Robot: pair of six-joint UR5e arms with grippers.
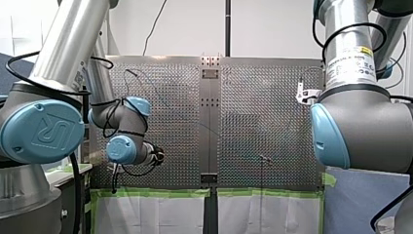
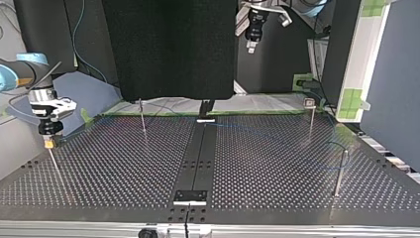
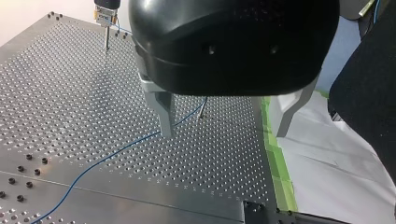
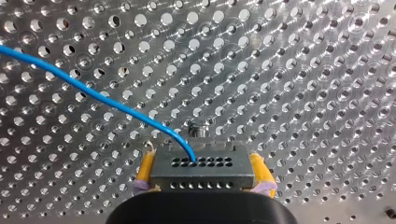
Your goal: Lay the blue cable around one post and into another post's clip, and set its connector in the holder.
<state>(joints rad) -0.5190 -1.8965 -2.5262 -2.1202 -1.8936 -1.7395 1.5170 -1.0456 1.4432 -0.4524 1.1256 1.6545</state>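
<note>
My right gripper [image 4: 201, 179] is clamping its yellow pads [image 4: 145, 170] on the connector [image 4: 201, 168], a grey metal block drilled with two rows of holes. It is hovering over a thin steel post [image 2: 53, 162] at the perforated table's [image 2: 277, 163] edge, at the top view's left, probably the holder. The slim, glossy blue cable [image 4: 93, 95] is trailing across the table. My left gripper [image 3: 224, 122] is hanging wide open, holding nothing. The next move is calling for a square descent, then release.
</note>
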